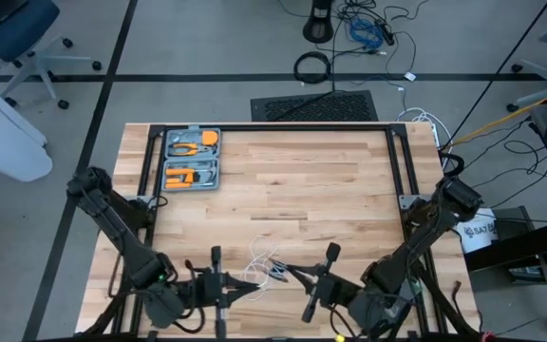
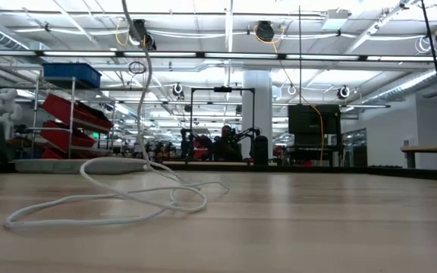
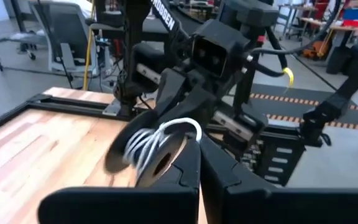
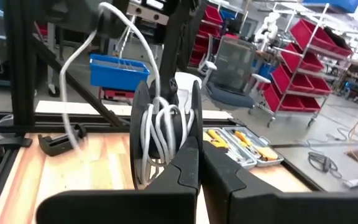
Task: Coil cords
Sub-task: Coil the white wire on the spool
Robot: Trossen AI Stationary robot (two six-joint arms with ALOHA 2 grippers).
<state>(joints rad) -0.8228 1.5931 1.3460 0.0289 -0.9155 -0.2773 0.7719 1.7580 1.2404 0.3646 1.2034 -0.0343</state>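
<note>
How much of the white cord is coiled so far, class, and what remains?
Done: several turns of the cord sit on the reel. In hand: the left gripper and right gripper meet at the reel above the table. Left: loose loops lie on the wood, unwound.

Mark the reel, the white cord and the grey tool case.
reel [image 4: 191,124]: right wrist view, its dark flange.
white cord [image 2: 89,218]: low view, loop lying on the table.
grey tool case [image 1: 191,159]: high view, its middle.

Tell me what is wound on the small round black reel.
Several turns of thin white cord sit between the flanges of the small round black reel, with loose cord trailing onto the wooden table. The right tool grips the reel; its hub is covered by cord.
</note>
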